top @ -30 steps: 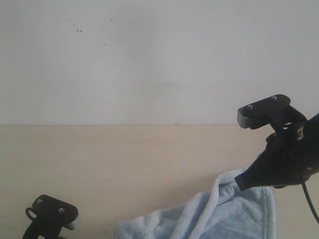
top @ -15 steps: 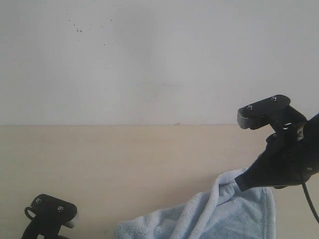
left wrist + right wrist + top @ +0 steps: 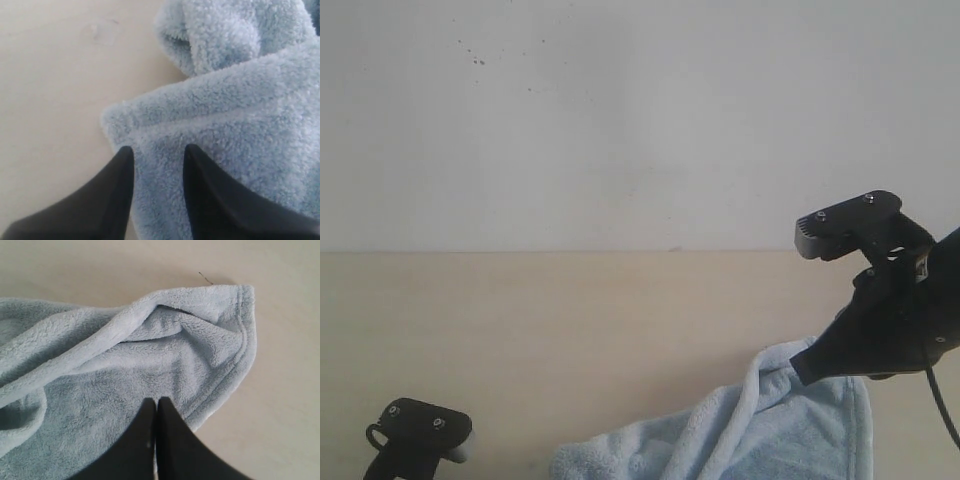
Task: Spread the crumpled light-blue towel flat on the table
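Observation:
The pale blue fluffy towel lies bunched at the table's front right, with one hemmed corner flat on the table. My right gripper is shut, its tips in the air well above the cloth; no cloth shows between the fingers. The right arm hangs over the towel's raised far edge. My left gripper is open, its two black fingers straddling another hemmed edge of the towel near a corner. Only the left wrist housing shows in the exterior view.
The beige table meets a white wall at the back. Bare tabletop extends left of and behind the towel. A thick rolled fold of the towel lies beyond the left gripper.
The left wrist housing has sunk lower and slightly leftward in the exterior view. The right arm and the towel have stayed still.

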You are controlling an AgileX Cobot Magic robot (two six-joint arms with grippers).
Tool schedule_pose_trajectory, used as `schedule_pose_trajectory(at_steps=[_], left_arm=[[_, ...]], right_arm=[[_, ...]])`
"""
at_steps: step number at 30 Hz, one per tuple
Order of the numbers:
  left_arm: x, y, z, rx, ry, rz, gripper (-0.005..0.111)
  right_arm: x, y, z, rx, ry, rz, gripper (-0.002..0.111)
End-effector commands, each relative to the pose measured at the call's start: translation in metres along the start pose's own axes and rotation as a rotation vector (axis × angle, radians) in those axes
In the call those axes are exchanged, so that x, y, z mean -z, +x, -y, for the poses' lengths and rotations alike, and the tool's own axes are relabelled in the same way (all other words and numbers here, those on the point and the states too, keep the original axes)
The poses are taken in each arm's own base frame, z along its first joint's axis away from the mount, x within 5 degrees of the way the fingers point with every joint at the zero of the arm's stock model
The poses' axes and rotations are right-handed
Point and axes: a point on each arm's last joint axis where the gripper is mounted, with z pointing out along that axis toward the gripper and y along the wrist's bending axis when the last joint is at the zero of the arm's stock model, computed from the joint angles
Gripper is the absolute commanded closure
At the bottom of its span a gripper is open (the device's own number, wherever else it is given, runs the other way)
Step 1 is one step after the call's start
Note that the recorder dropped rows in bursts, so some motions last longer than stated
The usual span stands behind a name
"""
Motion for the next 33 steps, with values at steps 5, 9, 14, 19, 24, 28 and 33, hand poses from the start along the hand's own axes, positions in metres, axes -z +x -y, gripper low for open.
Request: schedule_pose_trajectory(at_steps=[5, 9, 14, 19, 24, 28, 33], left_arm=[[0.037, -0.024, 0.016, 0.107, 0.158, 0.172, 0.081], [0.043, -0.025, 0.019, 0.116, 0.195, 0.181, 0.081], [0.036, -0.027, -0.001, 0.116, 0.127, 0.164, 0.081], [0.027, -0.027, -0.018, 0.106, 0.101, 0.15, 0.081], [0.015, -0.025, -0.016, 0.114, 0.15, 0.143, 0.071], [0.0, -0.023, -0.018, 0.126, 0.14, 0.095, 0.064], [-0.01, -0.02, -0.019, 0.135, 0.148, 0.069, 0.063]], right_arm=[[0.003, 0.001, 0.0, 0.007, -0.001, 0.003, 0.108], [0.003, 0.001, -0.001, 0.009, -0.011, 0.003, 0.108], [0.003, 0.001, -0.001, 0.016, -0.011, 0.005, 0.108], [0.003, 0.0, -0.001, 0.023, -0.011, 0.007, 0.108], [0.003, 0.0, -0.001, 0.018, -0.013, 0.01, 0.108], [0.003, 0.0, -0.002, 0.005, -0.024, 0.007, 0.108], [0.003, 0.0, -0.004, -0.003, -0.042, 0.009, 0.108]])
